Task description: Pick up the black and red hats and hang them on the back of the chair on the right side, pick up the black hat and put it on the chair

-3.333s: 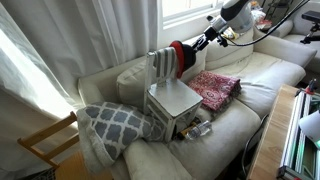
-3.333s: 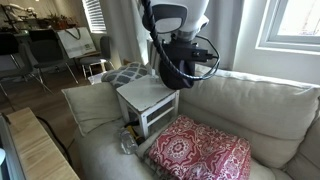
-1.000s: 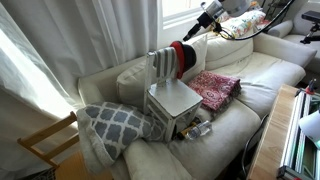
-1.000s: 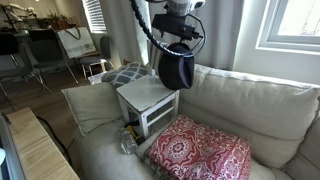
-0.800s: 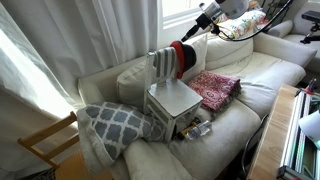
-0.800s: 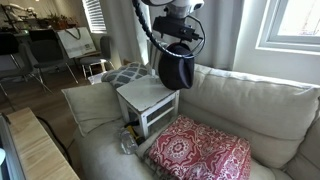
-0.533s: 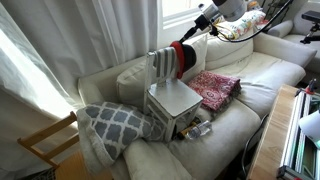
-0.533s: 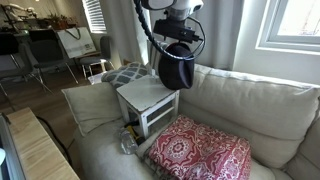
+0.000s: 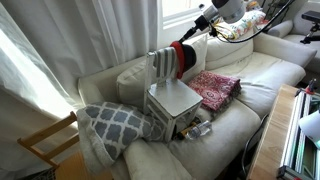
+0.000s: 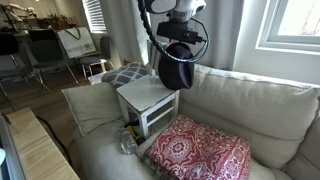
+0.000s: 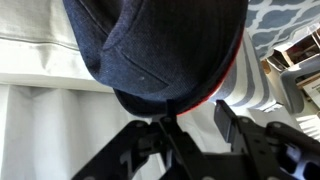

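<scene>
Closing the half-closed, empty fingers (image 11: pixel 229 122) on the black hat (image 10: pixel 177 68) could also drag the black and red hats (image 9: pixel 179 56) off the chair (image 9: pixel 172 98)

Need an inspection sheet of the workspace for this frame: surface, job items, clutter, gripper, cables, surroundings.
Surface: beige sofa; the white chair stands on its cushions.
Job's things: red and black hat hangs on the chair's back and looks dark in the wrist view. I cannot tell the all-black hat apart from it. Nothing on the chair's seat.
Clutter: red patterned cloth beside the chair; grey patterned pillow; small items under the chair, one a clear plastic bottle.
Gripper: gripper half closed and still closing, empty, above the hanging hat.
Cables: black cable loops at the wrist, near the hat.
Surroundings: curtains, light-wood chair, window.
</scene>
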Controlling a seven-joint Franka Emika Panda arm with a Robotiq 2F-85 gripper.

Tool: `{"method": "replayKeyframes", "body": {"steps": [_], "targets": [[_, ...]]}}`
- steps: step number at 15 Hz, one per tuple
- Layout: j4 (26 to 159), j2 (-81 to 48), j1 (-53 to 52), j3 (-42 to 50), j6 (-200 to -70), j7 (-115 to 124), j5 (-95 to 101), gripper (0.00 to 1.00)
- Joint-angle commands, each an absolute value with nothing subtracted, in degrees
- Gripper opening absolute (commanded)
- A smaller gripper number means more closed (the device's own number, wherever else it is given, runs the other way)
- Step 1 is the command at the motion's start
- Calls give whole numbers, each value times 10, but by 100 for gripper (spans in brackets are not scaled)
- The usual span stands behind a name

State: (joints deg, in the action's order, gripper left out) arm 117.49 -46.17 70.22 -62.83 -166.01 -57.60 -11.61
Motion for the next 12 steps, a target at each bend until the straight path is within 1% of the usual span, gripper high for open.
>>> {"method": "replayKeyframes", "body": {"steps": [1, 2, 3, 4, 5, 6, 7, 8, 12], "targets": [[1165, -482, 708, -627, -1665, -572, -93, 27], [1164, -482, 709, -625, -1663, -572, -90, 28], [1164, -483, 709, -623, -1661, -570, -88, 19], [1164, -484, 709, -621, -1660, -569, -86, 13], [1164, -484, 709, -618, -1658, -567, -84, 12], [1162, -484, 708, -615, -1657, -565, -82, 1], [1162, -485, 708, -614, -1656, -564, -81, 3], [1162, -486, 709, -613, -1654, -564, -81, 0], [1161, -489, 714, -617, -1647, -561, -83, 0]]}}
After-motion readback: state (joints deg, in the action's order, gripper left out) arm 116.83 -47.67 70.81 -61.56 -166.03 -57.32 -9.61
